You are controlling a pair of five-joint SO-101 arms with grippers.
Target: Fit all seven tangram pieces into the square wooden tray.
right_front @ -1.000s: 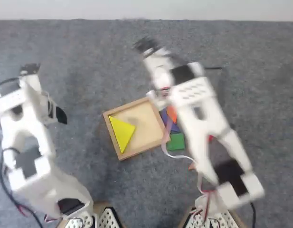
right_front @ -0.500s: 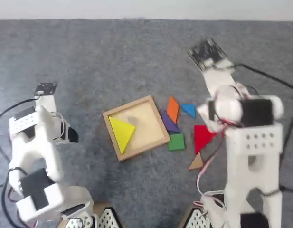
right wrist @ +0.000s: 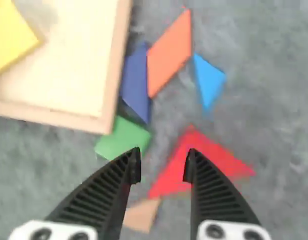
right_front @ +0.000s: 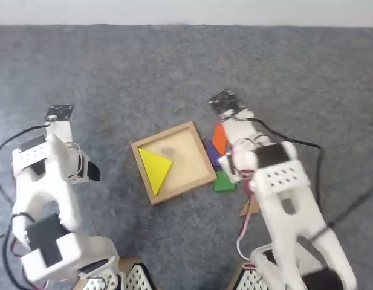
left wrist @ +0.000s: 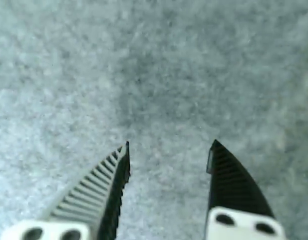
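Observation:
The square wooden tray (right_front: 198, 140) lies mid-table with a yellow triangle (right_front: 155, 168) in its left part. To its right lie the loose pieces: orange parallelogram (right_front: 219, 138), purple triangle (right_front: 211, 158), green square (right_front: 223, 181) and tan triangle (right_front: 249, 207). The right arm (right_front: 262, 163) covers the others. In the right wrist view my right gripper (right wrist: 162, 155) is open above the red triangle (right wrist: 203, 157), next to the green square (right wrist: 121, 142), with the light blue triangle (right wrist: 208, 80) farther off. My left gripper (left wrist: 169, 145) is open over bare carpet, left of the tray.
Grey carpet covers the table, with free room behind the tray and on the far right. The left arm (right_front: 47, 169) stands well to the left of the tray. Cables trail from both arm bases at the near edge.
The right arm swung out to the right, then came back left and now hangs over the loose pieces. The left arm shifted slightly a second ago and has since kept still.

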